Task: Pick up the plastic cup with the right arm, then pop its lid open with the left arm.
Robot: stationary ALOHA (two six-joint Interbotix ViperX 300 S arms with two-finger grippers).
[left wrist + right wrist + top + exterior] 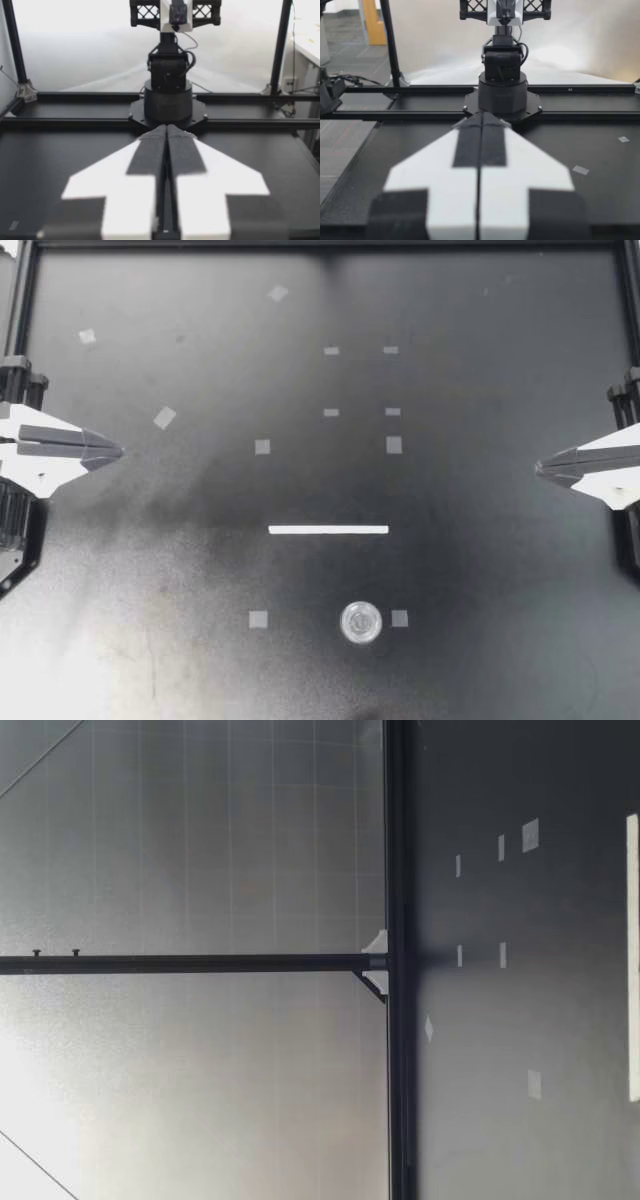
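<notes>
A small clear cup (361,621) is sitting on the near part of the table (500,570), between two tape squares (258,619). Behind it a white strip (328,529) is lying flat. Farther back, the left gripper (115,451) and the right gripper (541,468) are hovering at the sides, well apart from the cup. Both are keeping their jaws fully closed and holding nothing.

The top view shows 2 arms, with the left end effector (118,451) and the right end effector (540,468). 1 black table (500,570) carries 1 round clear dish (361,622), 1 long white strip (328,530) and 11 small tape patches (262,447).
</notes>
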